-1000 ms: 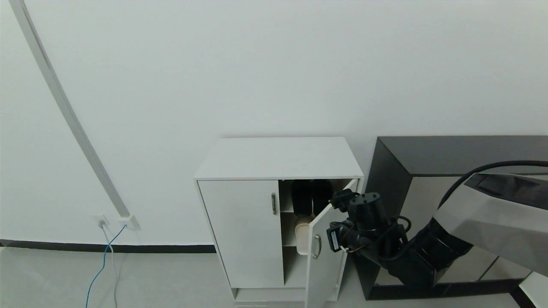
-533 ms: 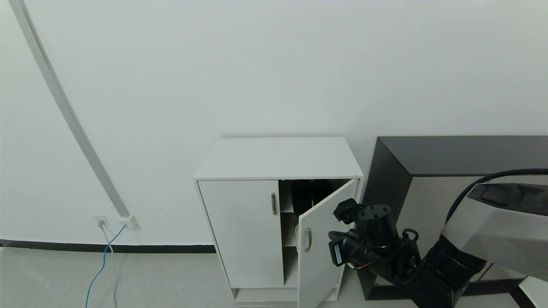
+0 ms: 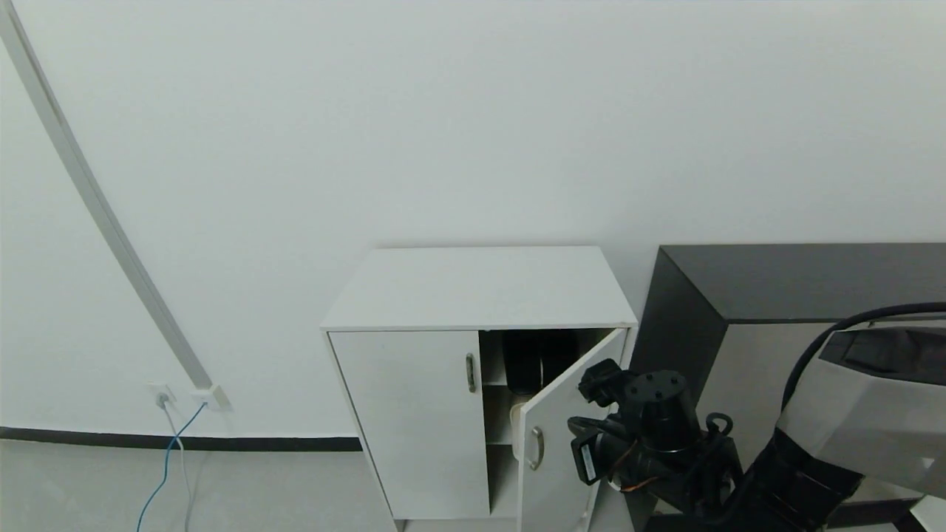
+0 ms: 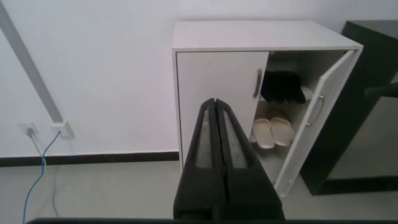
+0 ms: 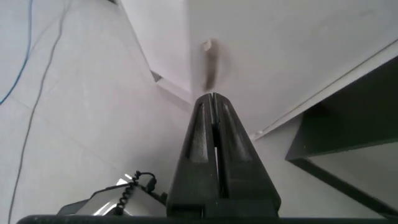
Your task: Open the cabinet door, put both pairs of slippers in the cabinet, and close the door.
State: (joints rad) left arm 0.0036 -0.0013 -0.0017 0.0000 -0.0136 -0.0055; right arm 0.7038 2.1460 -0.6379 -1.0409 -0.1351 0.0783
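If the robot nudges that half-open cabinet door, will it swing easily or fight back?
Probably swings easily: the door looks like a thin, stiff panel hung on one side, so a nudge from the shut right gripper should do. Its slim handle looks smooth, perhaps slippery.

Way into the cabinet [image 3: 480,288] only through the wedge between shut left door [image 3: 410,421] and half-open right door [image 3: 554,451], partly taken by black slippers [image 3: 528,358] on the upper shelf and pale slippers [image 4: 273,132] on the middle one. Hemmed on the right by a dark unit [image 3: 676,318] just beside the cabinet, right gripper [image 5: 213,99] close before the right door's outer face. Open floor [image 3: 281,488] leftward, crossed by cables [image 3: 167,462] near the wall.
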